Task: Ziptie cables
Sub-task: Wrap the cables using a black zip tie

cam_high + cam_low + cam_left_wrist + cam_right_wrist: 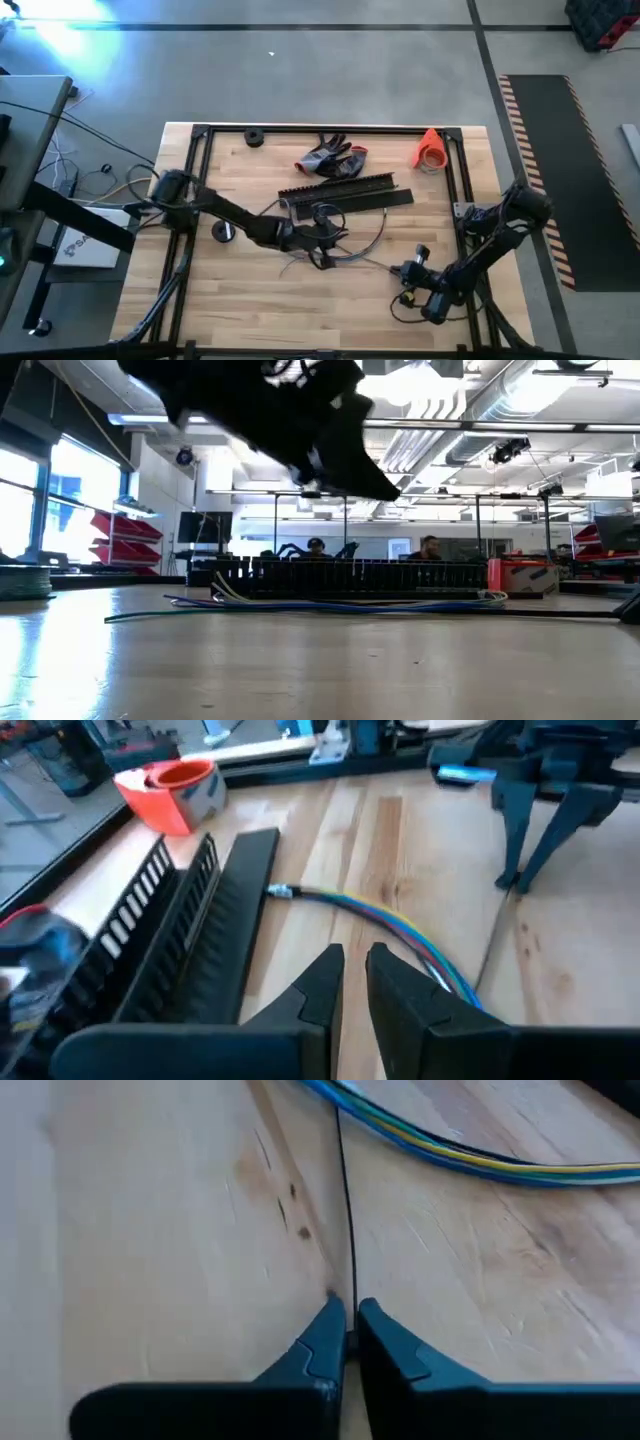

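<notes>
The cables lie in a loose loop on the wooden table, just near of the black slotted strips; the left wrist view shows them as a blue, yellow and green bundle. My left gripper hovers above them, clear of the table, fingers a narrow gap apart with nothing between. My right gripper, right of the cables, is shut on a thin black strand that runs across the wood toward the cables. My right gripper pinches the thin black strand at its near end between its two fingertips. The fingers lie low over the table and point along the strand, coming from the table's right. The rest of the strand lies straight on the wood.
Black slotted strips lie beyond the cables, with grey-and-red gloves behind them. An orange tape roll sits at the far right and a black roll at the far left. A black frame edges the table.
</notes>
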Controlling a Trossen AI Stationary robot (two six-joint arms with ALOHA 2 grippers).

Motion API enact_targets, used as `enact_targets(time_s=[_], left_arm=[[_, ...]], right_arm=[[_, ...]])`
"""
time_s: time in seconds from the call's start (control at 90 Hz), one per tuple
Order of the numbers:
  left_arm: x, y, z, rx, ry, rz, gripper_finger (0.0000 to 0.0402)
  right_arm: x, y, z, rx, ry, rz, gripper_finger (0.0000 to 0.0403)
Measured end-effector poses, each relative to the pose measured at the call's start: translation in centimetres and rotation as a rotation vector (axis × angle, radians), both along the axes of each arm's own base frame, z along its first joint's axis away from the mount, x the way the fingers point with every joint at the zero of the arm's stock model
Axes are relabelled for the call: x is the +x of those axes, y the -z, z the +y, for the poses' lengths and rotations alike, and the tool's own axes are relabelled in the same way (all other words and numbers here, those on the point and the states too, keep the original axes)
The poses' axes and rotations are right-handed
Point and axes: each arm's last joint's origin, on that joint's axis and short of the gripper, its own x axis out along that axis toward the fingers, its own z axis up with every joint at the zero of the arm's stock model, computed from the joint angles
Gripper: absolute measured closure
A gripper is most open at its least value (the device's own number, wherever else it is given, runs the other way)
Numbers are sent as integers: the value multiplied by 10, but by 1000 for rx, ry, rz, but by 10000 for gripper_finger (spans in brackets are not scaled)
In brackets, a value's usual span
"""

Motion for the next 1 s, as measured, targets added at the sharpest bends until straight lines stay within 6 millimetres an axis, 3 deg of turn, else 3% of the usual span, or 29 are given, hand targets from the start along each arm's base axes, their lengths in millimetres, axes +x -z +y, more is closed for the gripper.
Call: enact_targets(time_s=[0.189,0.422,0.6,0.722,0.844,1.0], left_arm=[[-19,1,-17,-54,1,128,369],[-29,49,-30,-49,-2,217,369],[-18,80,-25,-55,-14,200,369],[-11,91,-22,-87,-9,158,369],[-11,92,-22,-82,-26,148,369],[-17,82,-26,5,-59,163,369]], right_arm=[[28,-42,19,-71,-34,153,401],[61,-73,52,-56,-135,255,402],[95,-76,68,-74,-158,376,402],[126,-66,73,-13,-230,532,403],[151,-61,71,-7,-280,642,403],[173,-59,53,-53,-247,762,403]])
